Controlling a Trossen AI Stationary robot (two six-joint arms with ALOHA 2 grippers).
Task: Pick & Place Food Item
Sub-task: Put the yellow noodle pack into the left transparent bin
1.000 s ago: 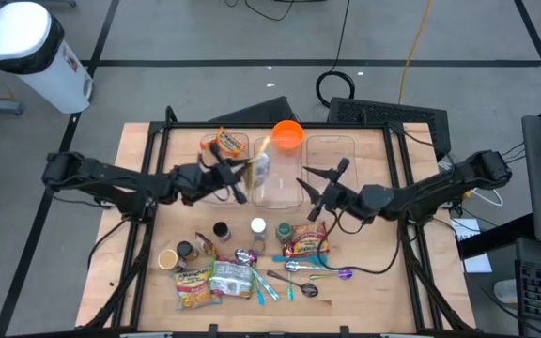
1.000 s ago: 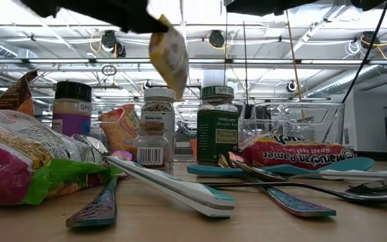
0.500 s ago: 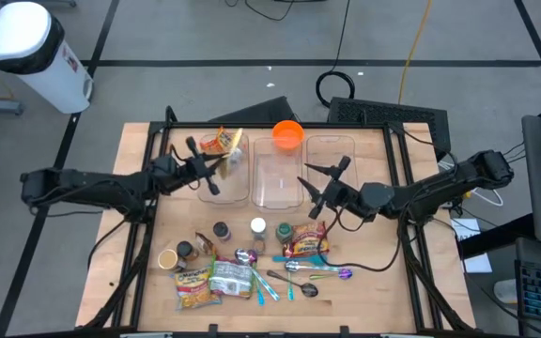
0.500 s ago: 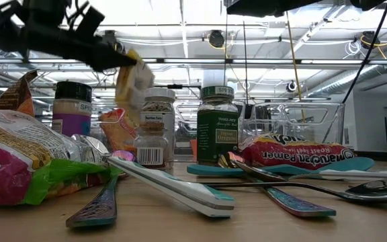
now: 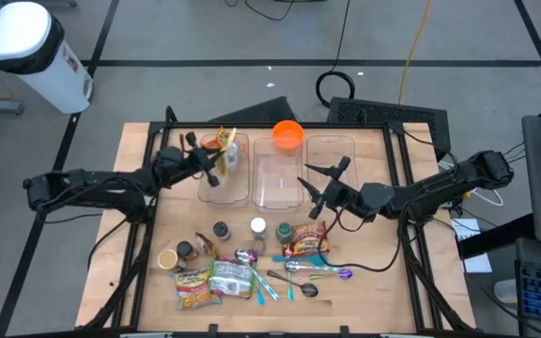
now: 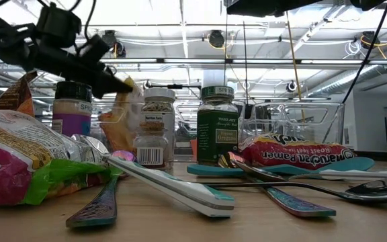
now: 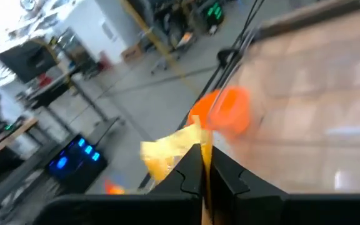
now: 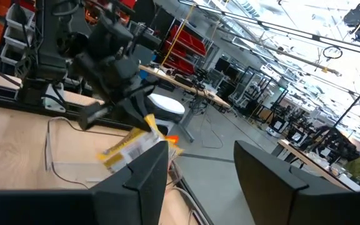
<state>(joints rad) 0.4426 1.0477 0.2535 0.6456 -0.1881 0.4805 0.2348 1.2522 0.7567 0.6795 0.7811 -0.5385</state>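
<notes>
Your left tool [image 5: 216, 161], clamped on the yellow packet [image 5: 228, 148], has swung from the middle bin [image 5: 276, 178] to the left bin [image 5: 225, 183]; release next.

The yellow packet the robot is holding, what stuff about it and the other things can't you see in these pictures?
- Yellow packet: its label is unreadable, too small in the high view and blurred in the left wrist view. The left gripper pinches it over the left clear bin.
- Whether the packet touches the bin: the spice jar blocks the low view.
- Small jars: labels too small from above.
- Right gripper: most of it is cut off in the low view.
</notes>
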